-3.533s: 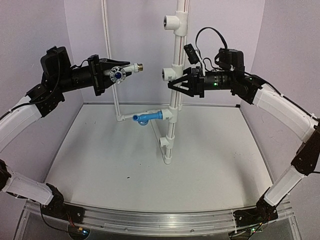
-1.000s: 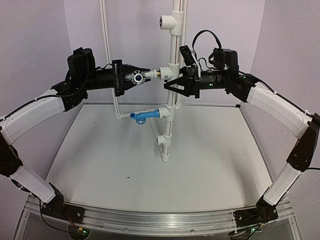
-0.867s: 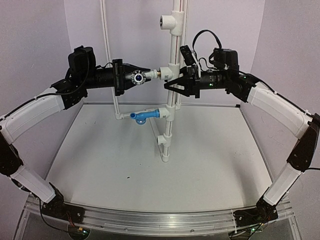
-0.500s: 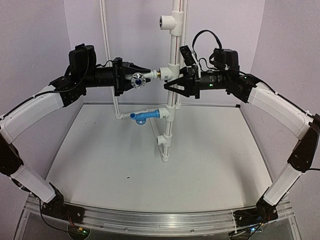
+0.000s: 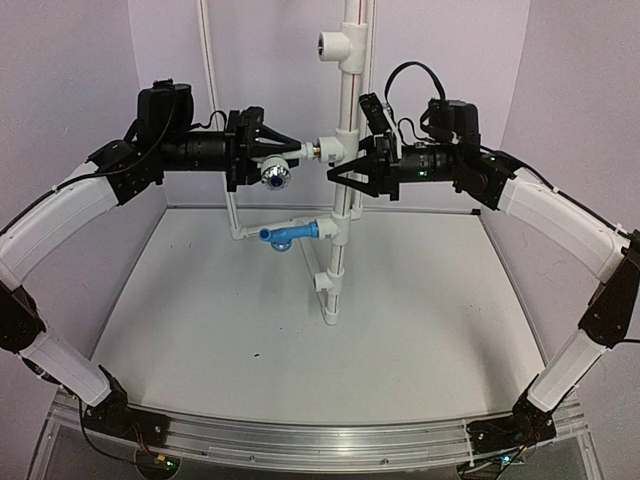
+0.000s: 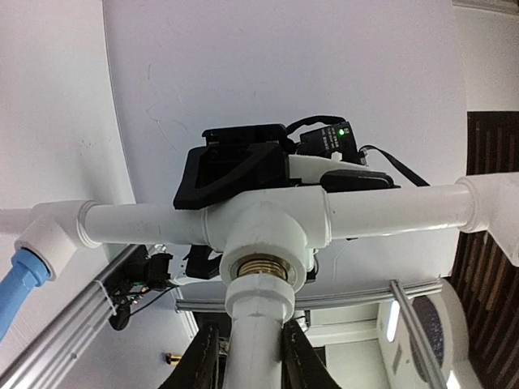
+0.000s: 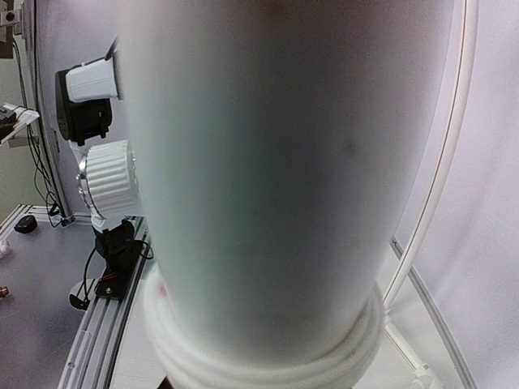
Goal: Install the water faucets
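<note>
The white water faucet is held level, with my left gripper shut on its stem. Its brass-threaded end sits in the mouth of the middle T fitting on the upright white pipe. The faucet's round knob now hangs downward. My right gripper is shut on that pipe just below the fitting; the pipe fills the right wrist view and hides the fingers. The blue water faucet sticks out leftward from a lower fitting.
An open T fitting tops the pipe, and another sits near its foot on the white table. A thin white pipe rises at the back left. Purple walls close in on both sides.
My left gripper has rolled about its own axis with the white faucet in it, swinging the knob from facing the camera to pointing down. The right gripper stayed on the pipe.
</note>
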You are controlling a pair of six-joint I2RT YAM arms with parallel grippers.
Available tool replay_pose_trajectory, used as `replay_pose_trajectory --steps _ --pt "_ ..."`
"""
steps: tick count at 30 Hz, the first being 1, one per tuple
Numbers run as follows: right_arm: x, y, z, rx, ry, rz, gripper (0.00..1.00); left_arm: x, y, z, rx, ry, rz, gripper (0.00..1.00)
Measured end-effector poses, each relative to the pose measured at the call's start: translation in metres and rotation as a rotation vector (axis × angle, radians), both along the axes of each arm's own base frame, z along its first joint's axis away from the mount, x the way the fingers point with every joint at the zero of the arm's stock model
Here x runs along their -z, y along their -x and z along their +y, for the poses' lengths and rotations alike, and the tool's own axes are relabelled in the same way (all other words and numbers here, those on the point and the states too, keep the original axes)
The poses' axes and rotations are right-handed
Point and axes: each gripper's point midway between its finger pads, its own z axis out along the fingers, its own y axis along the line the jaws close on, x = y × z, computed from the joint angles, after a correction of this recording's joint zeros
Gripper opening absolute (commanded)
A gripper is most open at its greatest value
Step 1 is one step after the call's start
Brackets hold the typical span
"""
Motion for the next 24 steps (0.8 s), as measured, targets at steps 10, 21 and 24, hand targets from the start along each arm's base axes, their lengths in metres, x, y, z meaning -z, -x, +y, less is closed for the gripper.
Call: replay_pose_trajectory --steps 10,21,24 --pt "-0.0002 0.004 0.0 -0.002 -0.002 0.004 0.0 0.0001 0.0012 0.0019 -0.031 -0.045 -0.287 0.01" --pt "0.0001 0.0089 0.0043 -0.004 -0.001 0.022 0.0 -0.0001 0.0038 0.0089 -0.072 -0.092 -0.716 0.03" --pt "-0.0001 0.0079 0.0046 0.005 -0.002 0.033 0.0 -0.0004 0.0017 0.0092 -0.076 -0.119 -0.865 0.01"
